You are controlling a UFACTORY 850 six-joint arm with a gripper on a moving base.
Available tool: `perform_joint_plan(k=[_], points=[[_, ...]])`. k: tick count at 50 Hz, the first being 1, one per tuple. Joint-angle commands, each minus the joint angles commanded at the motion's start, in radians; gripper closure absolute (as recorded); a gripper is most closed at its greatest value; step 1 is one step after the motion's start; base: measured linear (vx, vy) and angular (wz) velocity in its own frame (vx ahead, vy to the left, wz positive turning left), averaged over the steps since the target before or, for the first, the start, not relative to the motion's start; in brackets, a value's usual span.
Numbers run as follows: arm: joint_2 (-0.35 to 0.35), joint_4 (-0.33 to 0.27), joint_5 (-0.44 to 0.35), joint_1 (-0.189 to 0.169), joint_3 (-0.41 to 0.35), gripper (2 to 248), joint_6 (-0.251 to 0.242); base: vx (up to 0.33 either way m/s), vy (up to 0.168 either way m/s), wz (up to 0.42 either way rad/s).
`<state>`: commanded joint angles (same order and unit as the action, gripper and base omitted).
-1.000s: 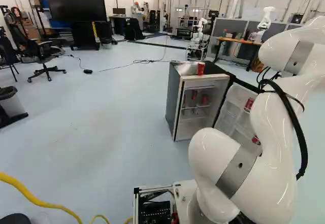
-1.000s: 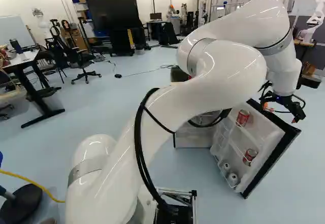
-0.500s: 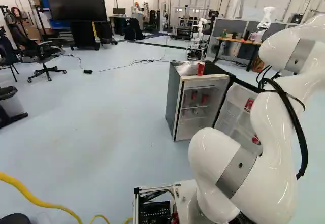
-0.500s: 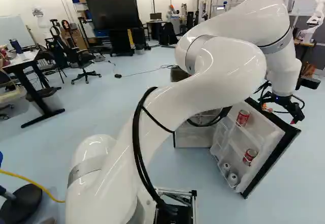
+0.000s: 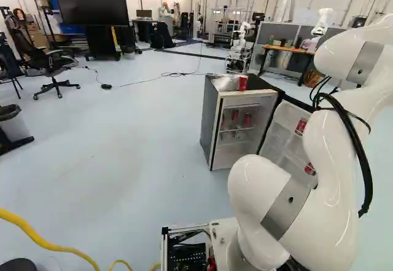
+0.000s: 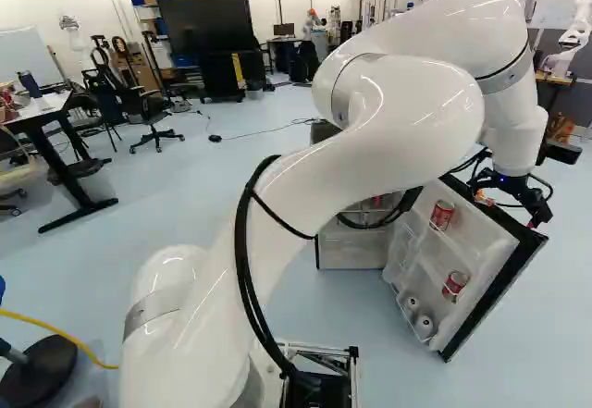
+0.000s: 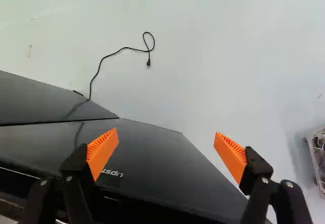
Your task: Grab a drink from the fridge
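The gripper (image 6: 538, 208) is at the far upper corner of the fridge's open door (image 6: 498, 260) in the right base view. In the wrist view the gripper (image 7: 166, 146) stands open with nothing gripped, over the door's dark outer face (image 7: 147, 148); whether it touches is unclear. The fridge (image 5: 212, 120) shows red cans (image 5: 247, 120) on an inner shelf. Its door racks hold a red can (image 6: 442, 215), a second can (image 6: 454, 285) below, and two pale can ends (image 6: 424, 325). A red cup (image 5: 242, 83) stands on top beside a crumpled clear bag (image 5: 226, 83).
A thin black cable (image 7: 122, 50) lies on the floor beyond the fridge. Another robot (image 5: 322, 22) stands by an orange-topped table (image 5: 288, 50) at the back. Office chairs (image 5: 52, 62) and a big dark screen (image 5: 91, 4) are farther off. A yellow hose (image 5: 46, 241) runs near the base.
My arm's middle part has risen a little, and the gripper has shifted slightly toward the door in the right base view. Base, fridge and door have kept their places.
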<state>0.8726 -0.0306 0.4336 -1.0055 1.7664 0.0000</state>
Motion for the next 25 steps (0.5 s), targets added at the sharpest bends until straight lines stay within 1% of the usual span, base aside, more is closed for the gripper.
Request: perform_joint_plan(k=[25], points=[[-0.051, 0.000, 0.000, 0.000, -0.078, 3, 0.000, 0.000, 0.000, 0.000]])
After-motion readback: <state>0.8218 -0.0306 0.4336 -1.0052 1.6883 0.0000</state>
